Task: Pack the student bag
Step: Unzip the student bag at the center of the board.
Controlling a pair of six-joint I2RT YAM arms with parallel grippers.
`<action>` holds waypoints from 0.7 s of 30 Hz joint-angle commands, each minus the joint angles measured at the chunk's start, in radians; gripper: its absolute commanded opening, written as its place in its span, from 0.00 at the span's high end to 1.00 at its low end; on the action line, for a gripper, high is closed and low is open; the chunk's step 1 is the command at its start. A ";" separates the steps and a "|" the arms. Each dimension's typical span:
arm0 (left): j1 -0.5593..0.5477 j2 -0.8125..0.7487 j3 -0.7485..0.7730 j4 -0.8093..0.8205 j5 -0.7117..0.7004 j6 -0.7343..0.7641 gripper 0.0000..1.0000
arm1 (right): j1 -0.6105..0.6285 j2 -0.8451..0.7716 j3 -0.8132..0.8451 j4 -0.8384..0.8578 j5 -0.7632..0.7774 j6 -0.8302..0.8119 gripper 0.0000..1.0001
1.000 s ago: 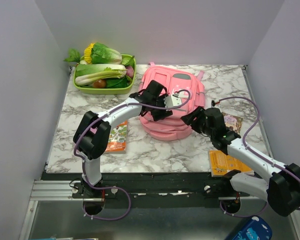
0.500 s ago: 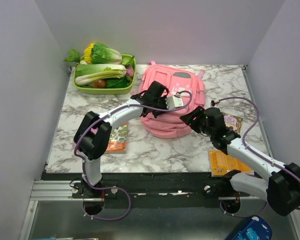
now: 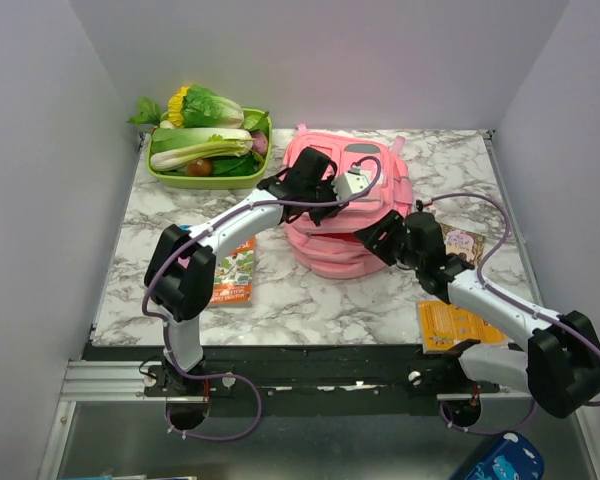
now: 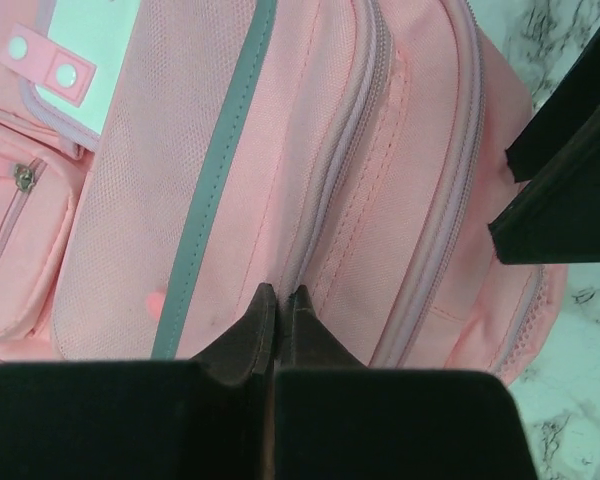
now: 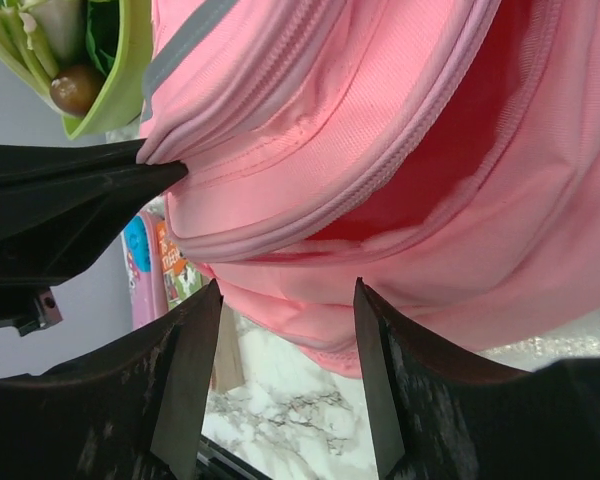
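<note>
Pinching a zip seam of the pink student bag [image 4: 400,170] with the left gripper [image 4: 277,303], fingertips together. Marble table [image 4: 580,400] at right.

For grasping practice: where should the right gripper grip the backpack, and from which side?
Likely the lower zip-opening lip of the backpack, from its near right side: that free edge sits just before the open right gripper, while the left gripper pinches the upper seam.

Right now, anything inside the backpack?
The backpack gapes slightly: only shadowed pink lining shows, no items. Deeper inside is hidden by its fabric.
</note>
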 commanded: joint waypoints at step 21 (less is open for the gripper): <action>0.034 -0.132 0.005 -0.047 0.160 -0.205 0.29 | -0.005 0.177 0.091 0.212 -0.006 0.088 0.74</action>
